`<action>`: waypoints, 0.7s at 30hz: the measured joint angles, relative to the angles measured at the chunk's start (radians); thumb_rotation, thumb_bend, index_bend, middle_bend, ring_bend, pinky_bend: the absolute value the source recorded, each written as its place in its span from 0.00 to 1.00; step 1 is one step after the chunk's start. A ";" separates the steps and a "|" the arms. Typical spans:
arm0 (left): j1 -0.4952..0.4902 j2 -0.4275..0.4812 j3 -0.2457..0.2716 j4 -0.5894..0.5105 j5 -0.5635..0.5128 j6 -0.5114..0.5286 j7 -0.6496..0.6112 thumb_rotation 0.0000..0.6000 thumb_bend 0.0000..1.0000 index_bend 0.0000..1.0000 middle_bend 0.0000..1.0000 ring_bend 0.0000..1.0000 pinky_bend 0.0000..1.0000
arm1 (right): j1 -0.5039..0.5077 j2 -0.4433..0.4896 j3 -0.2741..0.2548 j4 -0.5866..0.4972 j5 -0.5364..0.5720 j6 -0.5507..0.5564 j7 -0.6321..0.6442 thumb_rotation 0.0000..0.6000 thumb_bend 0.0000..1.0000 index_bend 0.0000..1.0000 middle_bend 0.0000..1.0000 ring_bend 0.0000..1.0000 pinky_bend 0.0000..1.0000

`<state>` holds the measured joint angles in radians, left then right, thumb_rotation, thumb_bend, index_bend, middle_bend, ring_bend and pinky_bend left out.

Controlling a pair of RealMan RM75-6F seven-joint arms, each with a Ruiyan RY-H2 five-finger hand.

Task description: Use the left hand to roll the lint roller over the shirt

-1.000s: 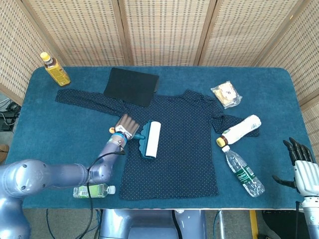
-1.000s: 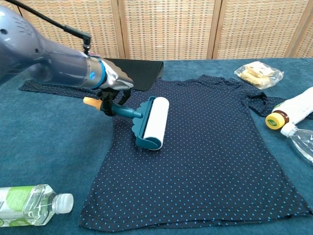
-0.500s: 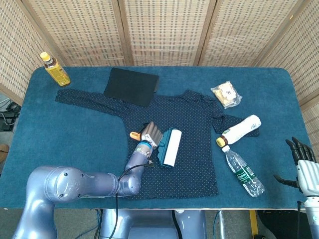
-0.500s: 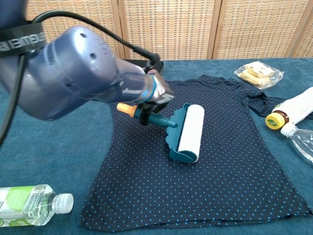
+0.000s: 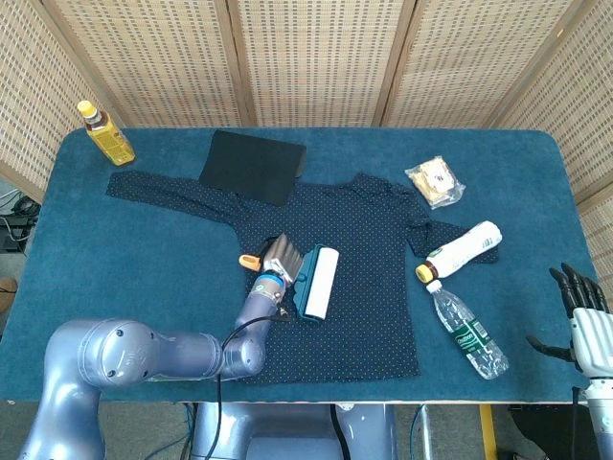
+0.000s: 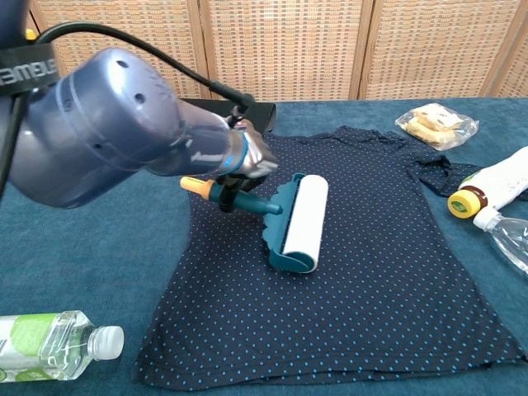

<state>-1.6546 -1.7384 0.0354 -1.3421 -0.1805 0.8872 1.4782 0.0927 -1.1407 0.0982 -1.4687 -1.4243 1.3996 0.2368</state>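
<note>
The desk (image 5: pixel 536 172) is covered in deep teal-blue. The shirt (image 5: pixel 364 240) is navy with small light-blue dots. The lint roller (image 6: pixel 293 224) has a white roll, teal frame and orange handle tip. A black pad (image 5: pixel 252 166) lies by the far edge; at the far left corner, an amber bottle (image 5: pixel 105 133) has a yellow cap.

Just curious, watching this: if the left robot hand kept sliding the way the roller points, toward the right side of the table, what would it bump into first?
Probably more shirt first; the left robot hand with the lint roller would cross it. Beyond lie two bottles, though depth is unclear.
</note>
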 measured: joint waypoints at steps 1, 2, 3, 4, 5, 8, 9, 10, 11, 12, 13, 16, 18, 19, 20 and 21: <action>0.009 0.008 0.011 -0.009 0.008 0.002 -0.002 1.00 0.78 0.89 0.83 0.68 0.69 | 0.000 0.000 -0.001 -0.002 -0.002 0.002 -0.003 1.00 0.09 0.00 0.00 0.00 0.00; 0.020 0.016 0.023 -0.019 0.018 0.004 -0.004 1.00 0.78 0.89 0.83 0.68 0.69 | -0.001 0.000 -0.001 -0.003 -0.003 0.003 -0.005 1.00 0.09 0.00 0.00 0.00 0.00; 0.035 0.030 0.040 -0.031 0.033 0.006 -0.009 1.00 0.78 0.89 0.83 0.68 0.69 | -0.001 0.000 -0.001 -0.005 -0.004 0.005 -0.008 1.00 0.09 0.00 0.00 0.00 0.00; 0.046 0.040 0.055 -0.040 0.042 0.008 -0.012 1.00 0.78 0.89 0.83 0.68 0.69 | -0.001 0.000 -0.002 -0.007 -0.007 0.007 -0.011 1.00 0.09 0.00 0.00 0.00 0.00; 0.058 0.053 0.072 -0.047 0.049 0.010 -0.016 1.00 0.78 0.89 0.83 0.68 0.69 | -0.001 -0.001 -0.003 -0.009 -0.009 0.008 -0.016 1.00 0.09 0.00 0.00 0.00 0.00; 0.095 0.108 0.110 -0.083 0.082 0.010 -0.039 1.00 0.78 0.89 0.83 0.68 0.69 | -0.001 -0.002 -0.006 -0.017 -0.015 0.013 -0.029 1.00 0.09 0.00 0.00 0.00 0.00; 0.110 0.132 0.121 -0.100 0.103 0.009 -0.053 1.00 0.78 0.89 0.83 0.68 0.69 | -0.001 -0.002 -0.006 -0.018 -0.016 0.014 -0.032 1.00 0.09 0.00 0.00 0.00 0.00; 0.120 0.150 0.128 -0.113 0.119 0.007 -0.062 1.00 0.78 0.89 0.83 0.68 0.69 | -0.002 -0.002 -0.007 -0.020 -0.018 0.015 -0.035 1.00 0.09 0.00 0.00 0.00 0.00; 0.128 0.168 0.135 -0.127 0.134 0.005 -0.072 1.00 0.78 0.89 0.83 0.68 0.69 | -0.002 -0.002 -0.008 -0.021 -0.018 0.016 -0.037 1.00 0.09 0.00 0.00 0.00 0.00; 0.138 0.191 0.143 -0.144 0.152 0.002 -0.085 1.00 0.78 0.89 0.83 0.68 0.69 | -0.002 -0.002 -0.008 -0.023 -0.018 0.015 -0.037 1.00 0.09 0.00 0.00 0.00 0.00; 0.145 0.206 0.147 -0.155 0.164 0.000 -0.096 1.00 0.78 0.89 0.83 0.68 0.69 | -0.002 -0.002 -0.008 -0.023 -0.018 0.015 -0.038 1.00 0.09 0.00 0.00 0.00 0.00; 0.163 0.233 0.156 -0.175 0.196 -0.009 -0.129 1.00 0.78 0.89 0.83 0.68 0.69 | -0.001 -0.001 -0.007 -0.024 -0.018 0.016 -0.036 1.00 0.09 0.00 0.00 0.00 0.00; 0.168 0.233 0.157 -0.177 0.206 -0.015 -0.138 1.00 0.78 0.89 0.83 0.68 0.69 | -0.001 -0.001 -0.007 -0.025 -0.019 0.017 -0.035 1.00 0.09 0.00 0.00 0.00 0.00; 0.168 0.231 0.156 -0.176 0.207 -0.017 -0.139 1.00 0.78 0.89 0.83 0.68 0.69 | -0.002 -0.001 -0.008 -0.025 -0.019 0.017 -0.034 1.00 0.09 0.00 0.00 0.00 0.00; 0.167 0.227 0.156 -0.175 0.207 -0.017 -0.139 1.00 0.78 0.89 0.83 0.68 0.69 | -0.002 0.000 -0.008 -0.025 -0.020 0.017 -0.033 1.00 0.09 0.00 0.00 0.00 0.00; 0.166 0.221 0.154 -0.173 0.208 -0.018 -0.139 1.00 0.78 0.89 0.83 0.68 0.69 | -0.002 0.000 -0.008 -0.026 -0.020 0.017 -0.032 1.00 0.09 0.00 0.00 0.00 0.00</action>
<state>-1.4889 -1.5178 0.1895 -1.5152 0.0274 0.8689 1.3391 0.0909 -1.1404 0.0904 -1.4943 -1.4442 1.4168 0.2048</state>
